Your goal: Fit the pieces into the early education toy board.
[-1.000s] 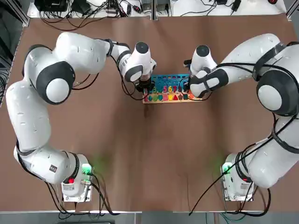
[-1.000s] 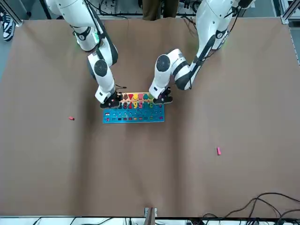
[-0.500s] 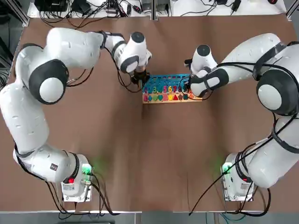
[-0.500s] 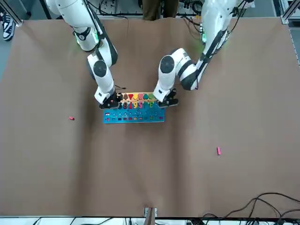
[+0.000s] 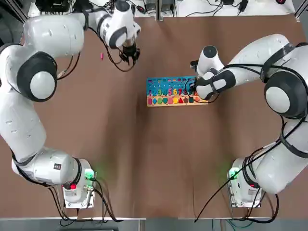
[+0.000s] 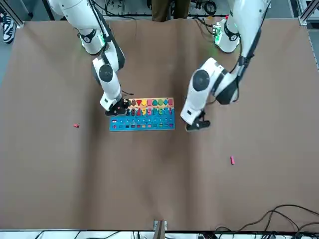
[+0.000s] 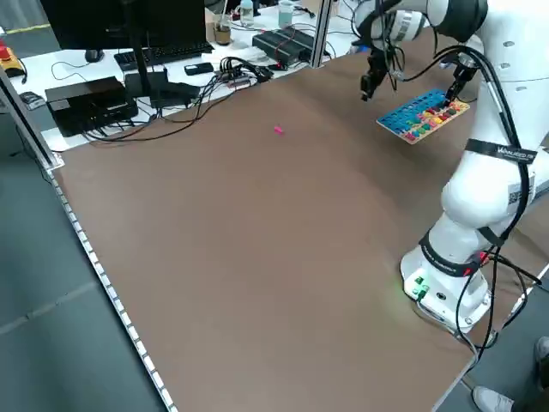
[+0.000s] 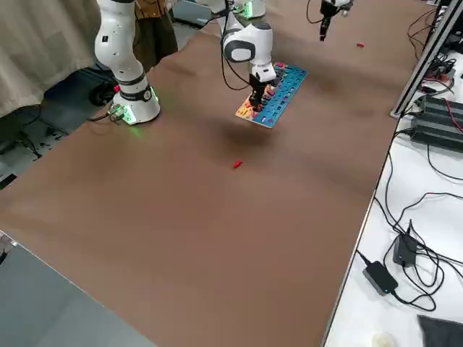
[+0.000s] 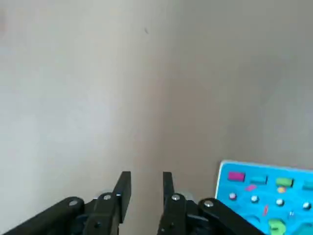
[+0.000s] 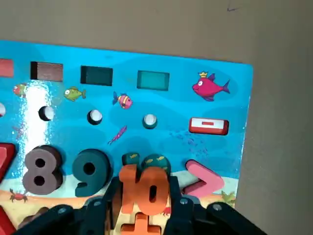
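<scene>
we see the early education toy board [image 5: 174, 91] flat on the brown table [image 5: 154, 159], blue top with numerals, wooden strip of coloured shapes along its near edge. the right gripper [image 10: 145, 196] sits over the board's right end, fingers pinching the orange "10" numeral [image 10: 145, 192], held just above the board next to the 9 and the pink arrow piece. in the top view the right gripper [image 5: 192, 89] is low at that same end of the board.

the left gripper [image 5: 129, 54] is off the board, up and to the left of the board's far left corner, hanging above bare table. in its wrist view the left gripper [image 9: 145, 182] has its fingers a narrow gap apart with nothing between them, and the board's corner shows off to one side.

a pink-red piece [image 5: 102, 56] lies on the table well left of the board, a bit left of the left gripper; the front view shows the same piece [image 6: 232, 160]. a small red piece [image 6: 76, 125] lies on the table on the other side of the board, well apart from it, past the right arm's end; it also shows in the right side view [image 8: 236, 164].
</scene>
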You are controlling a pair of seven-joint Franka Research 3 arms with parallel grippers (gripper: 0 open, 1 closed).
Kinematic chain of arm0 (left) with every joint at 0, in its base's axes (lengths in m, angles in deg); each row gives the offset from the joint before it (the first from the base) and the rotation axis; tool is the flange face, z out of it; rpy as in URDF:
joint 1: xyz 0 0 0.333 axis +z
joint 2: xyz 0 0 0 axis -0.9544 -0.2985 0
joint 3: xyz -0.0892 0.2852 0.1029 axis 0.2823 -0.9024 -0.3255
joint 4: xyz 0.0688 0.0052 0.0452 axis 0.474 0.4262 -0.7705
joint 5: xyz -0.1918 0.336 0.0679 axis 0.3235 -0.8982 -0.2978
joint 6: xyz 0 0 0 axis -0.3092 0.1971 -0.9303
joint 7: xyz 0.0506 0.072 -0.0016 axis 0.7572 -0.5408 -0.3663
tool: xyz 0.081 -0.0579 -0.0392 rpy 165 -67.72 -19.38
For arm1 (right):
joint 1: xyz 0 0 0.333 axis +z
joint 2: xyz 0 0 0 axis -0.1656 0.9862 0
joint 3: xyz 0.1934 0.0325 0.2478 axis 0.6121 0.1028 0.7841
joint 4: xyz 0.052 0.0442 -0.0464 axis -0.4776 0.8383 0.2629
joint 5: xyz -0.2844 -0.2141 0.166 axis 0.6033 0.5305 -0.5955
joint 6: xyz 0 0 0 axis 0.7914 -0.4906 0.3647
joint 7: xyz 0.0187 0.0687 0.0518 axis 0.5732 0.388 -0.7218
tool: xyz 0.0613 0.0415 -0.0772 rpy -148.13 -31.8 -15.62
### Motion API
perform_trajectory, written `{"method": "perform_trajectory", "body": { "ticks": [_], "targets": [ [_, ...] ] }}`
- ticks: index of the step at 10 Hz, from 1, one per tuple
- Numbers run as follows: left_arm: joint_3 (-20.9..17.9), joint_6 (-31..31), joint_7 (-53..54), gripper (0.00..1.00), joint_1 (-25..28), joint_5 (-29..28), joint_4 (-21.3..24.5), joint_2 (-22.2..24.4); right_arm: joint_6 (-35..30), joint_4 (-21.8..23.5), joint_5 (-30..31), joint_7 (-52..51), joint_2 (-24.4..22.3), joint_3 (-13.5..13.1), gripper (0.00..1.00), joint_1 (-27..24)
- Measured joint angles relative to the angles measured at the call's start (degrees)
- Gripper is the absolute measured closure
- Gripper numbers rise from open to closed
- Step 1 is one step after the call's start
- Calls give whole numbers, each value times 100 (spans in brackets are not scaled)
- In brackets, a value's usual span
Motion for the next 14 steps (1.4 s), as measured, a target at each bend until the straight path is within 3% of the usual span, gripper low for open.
{"method": "perform_trajectory", "body": {
  "ticks": [4, 7, 11, 14],
  "targets": [
    [-27, 608, 803, 67, 429, 0, -1280, -608, 43, -27, 0, 0, 26, -14, 57, -6],
    [-100, 768, 1322, 69, 729, 0, -1979, -1098, 50, -55, 0, 0, 47, -22, 57, -8],
    [-272, 783, 1495, 69, 788, 0, -2559, -1584, 78, -84, 1, -2, 93, -41, 57, -10],
    [-685, 815, 1766, 69, 825, 0, -2726, -1878, 77, -84, 1, -2, 93, -41, 57, -10]
  ]
}}
